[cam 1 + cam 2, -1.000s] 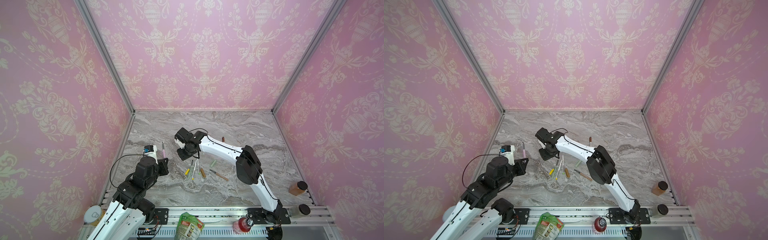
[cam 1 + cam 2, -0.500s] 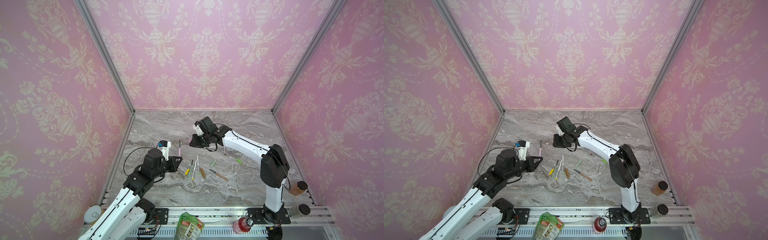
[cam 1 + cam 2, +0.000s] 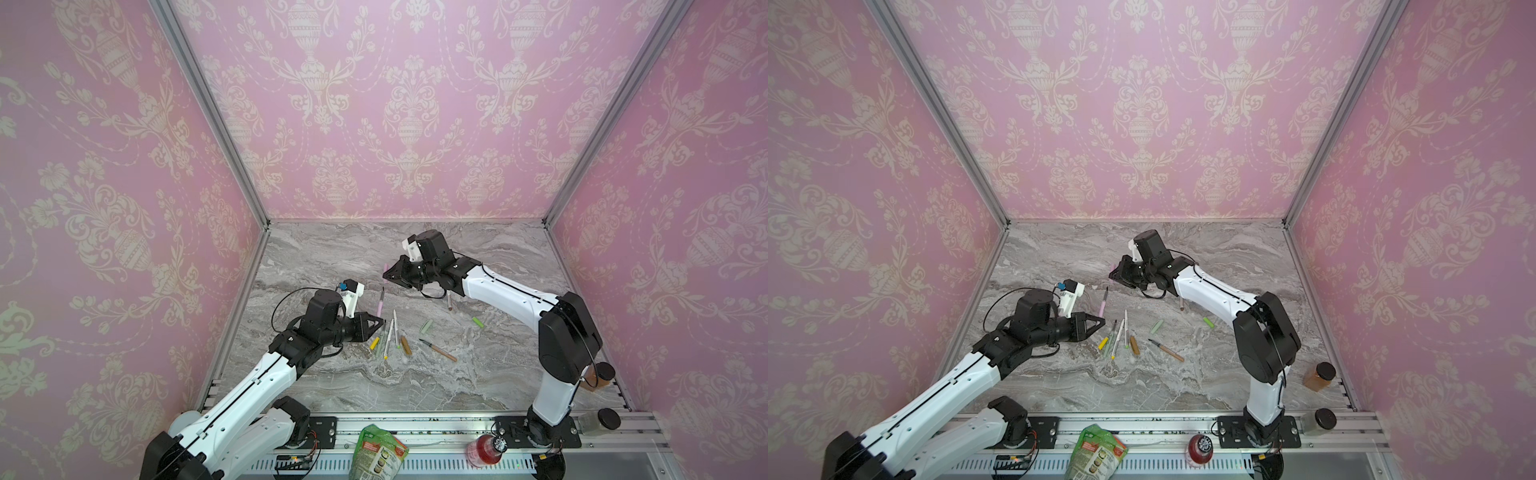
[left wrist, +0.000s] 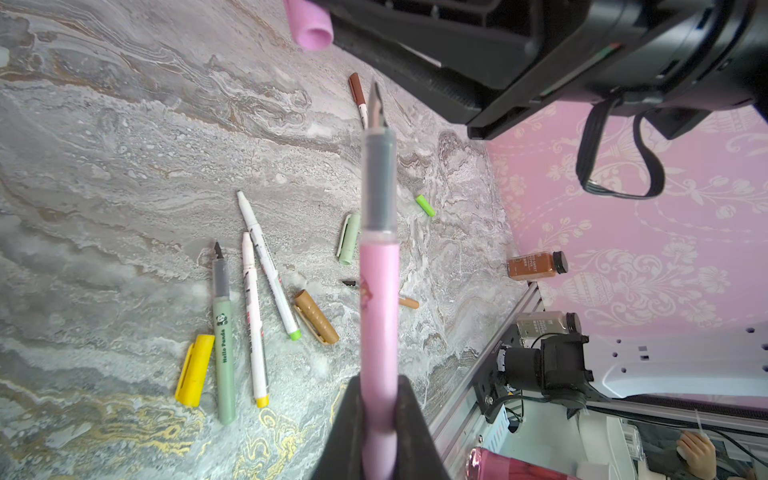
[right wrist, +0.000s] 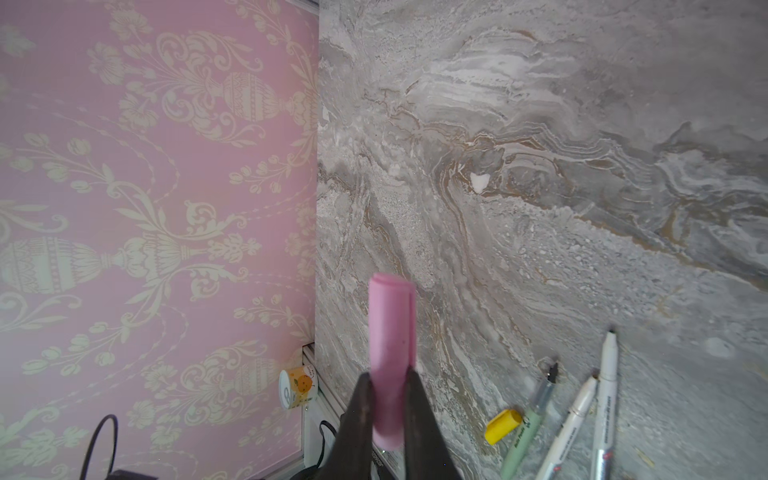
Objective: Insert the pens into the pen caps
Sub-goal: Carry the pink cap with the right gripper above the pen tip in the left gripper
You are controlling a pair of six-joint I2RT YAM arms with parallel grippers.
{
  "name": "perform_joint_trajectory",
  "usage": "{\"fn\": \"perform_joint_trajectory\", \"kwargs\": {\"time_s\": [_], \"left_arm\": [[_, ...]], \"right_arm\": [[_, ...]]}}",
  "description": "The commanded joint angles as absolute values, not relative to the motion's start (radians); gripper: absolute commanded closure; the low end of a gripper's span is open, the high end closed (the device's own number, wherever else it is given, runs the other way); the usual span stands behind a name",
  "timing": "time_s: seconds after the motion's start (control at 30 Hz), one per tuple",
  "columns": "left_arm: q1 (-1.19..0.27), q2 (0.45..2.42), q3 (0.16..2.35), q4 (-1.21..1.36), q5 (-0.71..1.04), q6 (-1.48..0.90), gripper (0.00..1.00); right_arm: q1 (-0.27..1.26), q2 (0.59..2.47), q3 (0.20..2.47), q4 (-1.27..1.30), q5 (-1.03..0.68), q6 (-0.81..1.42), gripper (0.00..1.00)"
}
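Six pens, six pen caps, two jars, one bottle, one bag.

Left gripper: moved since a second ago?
Yes. In both top views the left gripper, shut on the pink pen, has swung right, from well left of the loose yellow cap to just above it in the picture.

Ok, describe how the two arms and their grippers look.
The left arm and right arm have white shells with black joints. The left gripper and right gripper are black, tapering wedges. A black cable loops at each wrist, beside a white camera mount.
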State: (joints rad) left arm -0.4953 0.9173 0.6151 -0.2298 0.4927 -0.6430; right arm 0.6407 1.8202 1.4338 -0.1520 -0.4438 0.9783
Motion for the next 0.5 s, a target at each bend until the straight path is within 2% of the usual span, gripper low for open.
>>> {"fn": "perform_joint_trajectory", "kwargs": {"time_s": [0.0, 0.47], "left_arm": [[-0.509, 0.927, 0.604, -0.195, 0.498, -0.615, 1.00], [-0.509, 0.903, 0.581, -0.192, 0.414, -0.618, 1.00]], "right_arm": [[0.632, 1.798, 1.428, -0.083, -0.487, 1.028, 0.91], [0.630, 1.764, 1.416, -0.112, -0.485, 1.005, 0.91]]}}
